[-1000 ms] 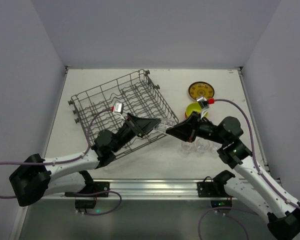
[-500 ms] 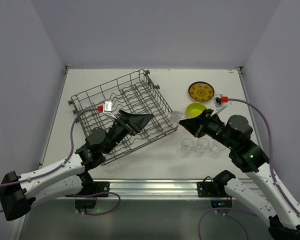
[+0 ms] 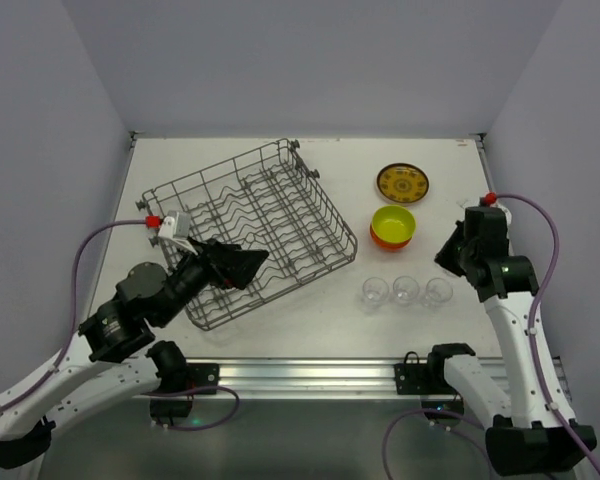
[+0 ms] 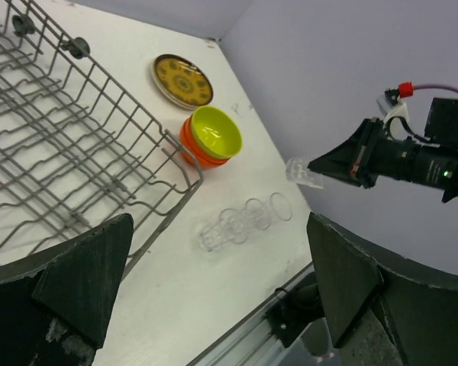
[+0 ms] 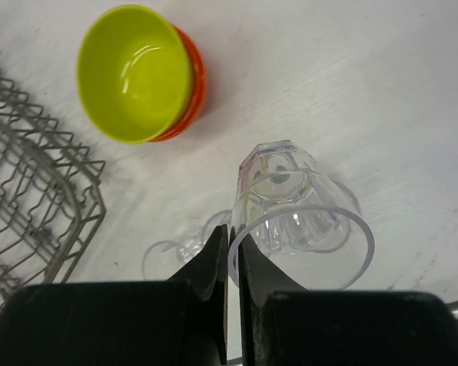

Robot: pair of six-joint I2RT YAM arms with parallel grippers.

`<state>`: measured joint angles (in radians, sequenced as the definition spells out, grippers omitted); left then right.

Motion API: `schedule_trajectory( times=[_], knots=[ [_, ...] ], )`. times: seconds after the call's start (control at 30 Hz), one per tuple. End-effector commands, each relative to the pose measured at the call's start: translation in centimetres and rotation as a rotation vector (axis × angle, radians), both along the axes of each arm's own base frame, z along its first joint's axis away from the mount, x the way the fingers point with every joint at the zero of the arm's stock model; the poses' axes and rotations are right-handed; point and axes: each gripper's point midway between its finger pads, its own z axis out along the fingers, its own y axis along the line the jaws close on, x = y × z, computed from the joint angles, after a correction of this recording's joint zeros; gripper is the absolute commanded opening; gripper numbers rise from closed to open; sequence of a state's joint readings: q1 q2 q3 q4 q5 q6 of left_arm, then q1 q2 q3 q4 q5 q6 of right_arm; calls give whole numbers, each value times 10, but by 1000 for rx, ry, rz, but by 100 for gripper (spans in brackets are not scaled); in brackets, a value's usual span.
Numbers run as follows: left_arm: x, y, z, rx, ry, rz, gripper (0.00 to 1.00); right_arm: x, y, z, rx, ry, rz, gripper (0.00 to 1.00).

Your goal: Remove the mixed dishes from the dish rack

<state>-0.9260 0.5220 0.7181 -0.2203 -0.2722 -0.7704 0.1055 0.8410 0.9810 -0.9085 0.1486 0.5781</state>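
The right gripper (image 5: 230, 238) is pinching the rim of a clear glass cup (image 5: 298, 213) (fingers tight on the glass wall), holding it well right of the dish rack (image 3: 250, 225). The left gripper (image 3: 242, 264) is hovering, spread wide, over the rack's near side. Right of the rack, three more cups (image 3: 406, 290), stacked bowls (image 3: 392, 226) and a patterned plate (image 3: 402, 182) are sitting.

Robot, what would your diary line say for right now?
right gripper shut on small clear glass cup, held in air | left gripper open, empty, above grey wire dish rack | three more cups on table
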Motion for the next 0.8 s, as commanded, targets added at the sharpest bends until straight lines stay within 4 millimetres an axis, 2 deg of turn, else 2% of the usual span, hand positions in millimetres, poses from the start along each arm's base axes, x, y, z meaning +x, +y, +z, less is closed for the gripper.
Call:
schedule_trajectory(
  times=[0.0,0.07,0.23,0.33,0.37,0.47,0.53,0.7,0.77],
  knots=[
    [-20,27,-17,247,-22,-41,100,-7,-32,-10,-67,71,-89,0],
    [-23,42,-26,293,-24,-19,100,-2,-53,-20,-73,117,-169,0],
    [-27,64,-50,314,-36,33,100,5,-75,-38,-69,195,-287,0],
    [-30,73,-47,253,-57,63,100,3,-88,-46,-72,185,-393,0],
    [-29,81,-48,253,-54,99,100,-1,-89,-54,-60,191,-411,0],
    [-24,109,-46,198,-18,238,100,-2,-97,-59,-21,159,-476,0],
    [-25,112,-45,175,-29,247,100,-3,-101,-65,-10,174,-500,0],
    [-24,101,-50,220,-17,209,100,-6,-110,-82,-7,251,-532,0],
    [-24,97,-51,233,-14,190,100,-8,-110,-98,-3,298,-530,0]
  ],
)
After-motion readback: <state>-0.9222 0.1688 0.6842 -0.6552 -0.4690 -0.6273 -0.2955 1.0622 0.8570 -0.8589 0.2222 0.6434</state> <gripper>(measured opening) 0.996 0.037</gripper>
